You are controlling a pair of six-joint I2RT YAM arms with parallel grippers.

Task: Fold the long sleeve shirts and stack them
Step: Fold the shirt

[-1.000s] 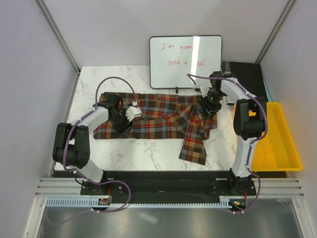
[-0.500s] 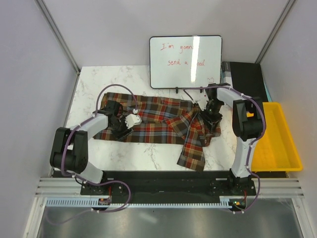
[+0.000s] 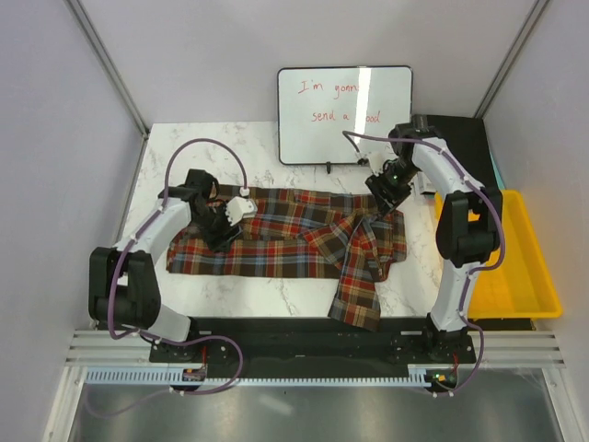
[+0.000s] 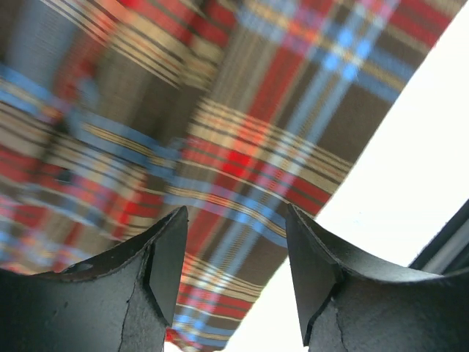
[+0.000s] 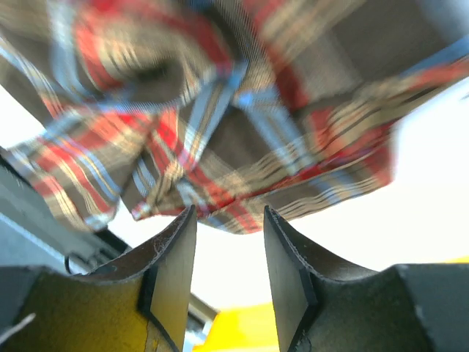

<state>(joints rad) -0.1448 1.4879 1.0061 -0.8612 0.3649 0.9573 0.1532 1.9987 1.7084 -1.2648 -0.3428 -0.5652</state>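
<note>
One plaid long sleeve shirt in brown, red, light blue and cream checks lies spread on the marble table, with one sleeve hanging down toward the near edge at the right. My left gripper is over the shirt's left part; in the left wrist view it is open and empty above the cloth near its edge. My right gripper is at the shirt's upper right corner; in the right wrist view it is open and empty, with rumpled cloth beyond the fingertips.
A whiteboard with red writing stands at the back of the table. A yellow bin sits at the right, also showing in the right wrist view. A black box is at the back right.
The shirt has slid toward the near edge and its hanging sleeve lies lower. The right gripper moved up. The left gripper moved up.
</note>
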